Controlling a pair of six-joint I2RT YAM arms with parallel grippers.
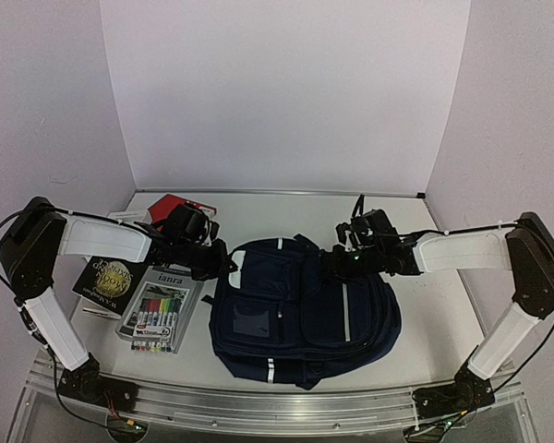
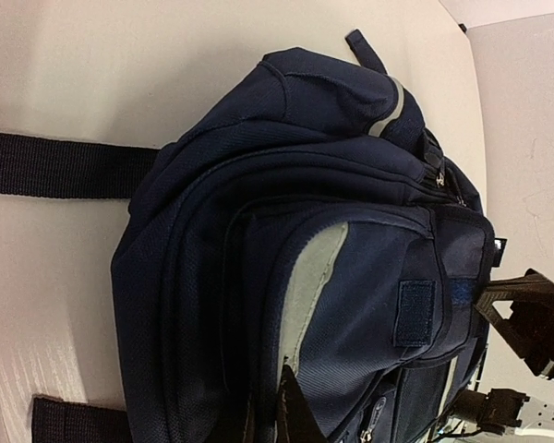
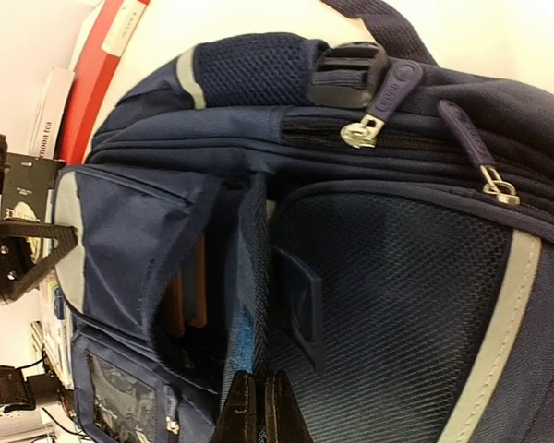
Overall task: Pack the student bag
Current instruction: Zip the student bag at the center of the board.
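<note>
One student bag, one marker pack, left fingers pinching bag, right fingers clenched

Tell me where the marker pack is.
Top view, left side: the marker pack lies between the black book and the student bag.

Both arms white-shelled with black joints, thin black cables, black left hand, black right hand
</note>
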